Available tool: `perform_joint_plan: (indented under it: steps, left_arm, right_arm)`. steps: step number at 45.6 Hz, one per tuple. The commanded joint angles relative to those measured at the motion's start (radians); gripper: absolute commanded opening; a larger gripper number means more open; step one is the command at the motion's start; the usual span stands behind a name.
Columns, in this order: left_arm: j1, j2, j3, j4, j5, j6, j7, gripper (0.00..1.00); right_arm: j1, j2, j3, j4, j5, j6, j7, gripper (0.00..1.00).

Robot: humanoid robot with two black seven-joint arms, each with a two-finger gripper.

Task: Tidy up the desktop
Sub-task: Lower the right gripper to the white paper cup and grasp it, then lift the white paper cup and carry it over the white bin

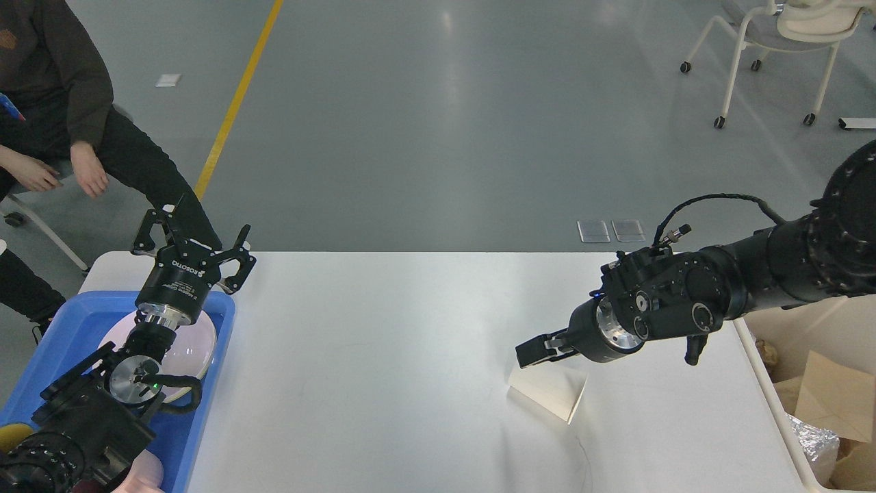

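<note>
The white desktop fills the middle of the head view. A cream paper cup lies on its side right of centre, mouth toward the lower right. My right gripper hangs just above the cup's upper left end. It points left and down, and its dark fingers cannot be told apart. My left gripper stands open and empty above the far edge of the blue tray.
A white plate lies in the blue tray under my left arm. A cream bin at the right edge holds cardboard and foil. A seated person is at the far left, and a wheeled chair stands at the back right.
</note>
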Motion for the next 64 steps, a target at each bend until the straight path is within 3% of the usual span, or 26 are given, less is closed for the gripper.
perform_joint_plan:
  steps: [1, 14, 29, 35, 38, 41, 43, 46, 49, 51, 64]
  left_arm:
    - [0.001, -0.001, 0.000, 0.000, 0.000, 0.000, 0.001, 1.00]
    - [0.001, 0.001, 0.000, 0.000, 0.000, 0.000, 0.000, 1.00]
    - [0.001, 0.000, 0.000, 0.000, 0.000, -0.002, 0.000, 1.00]
    - [0.001, 0.001, 0.000, 0.000, 0.000, 0.000, 0.000, 1.00]
    - [0.001, 0.001, 0.000, 0.000, 0.000, 0.000, 0.000, 1.00]
    - [0.001, 0.001, 0.000, 0.000, 0.000, 0.000, 0.000, 1.00]
    - [0.001, 0.001, 0.000, 0.000, 0.000, 0.000, 0.000, 1.00]
    - [0.001, 0.001, 0.000, 0.000, 0.000, 0.000, 0.000, 1.00]
    - [0.001, 0.001, 0.000, 0.000, 0.000, 0.000, 0.000, 1.00]
    - [0.001, 0.001, 0.000, 0.000, 0.000, 0.000, 0.000, 1.00]
    - [0.001, 0.001, -0.001, 0.000, 0.000, 0.000, 0.001, 1.00]
  right_arm:
    - [-0.069, 0.040, 0.011, -0.070, -0.047, -0.033, -0.001, 1.00]
    - [-0.266, 0.051, 0.017, -0.302, -0.228, -0.100, -0.001, 1.00]
    - [-0.373, 0.049, 0.018, -0.354, -0.237, -0.132, 0.002, 1.00]
    - [-0.396, 0.051, 0.018, -0.367, -0.236, -0.181, 0.031, 1.00]
    - [-0.401, 0.051, 0.018, -0.373, -0.236, -0.188, 0.034, 0.89]
    - [-0.401, 0.051, 0.011, -0.374, -0.237, -0.188, 0.043, 0.53]
    - [-0.399, 0.049, 0.002, -0.374, -0.239, -0.189, 0.066, 0.39]
    - [-0.398, 0.047, -0.009, -0.374, -0.239, -0.195, 0.103, 0.22]
    - [-0.393, 0.046, -0.012, -0.373, -0.237, -0.195, 0.106, 0.14]
    - [-0.390, 0.043, -0.014, -0.373, -0.237, -0.195, 0.108, 0.00]
    - [-0.315, -0.009, -0.043, -0.344, -0.236, -0.185, 0.114, 0.00]
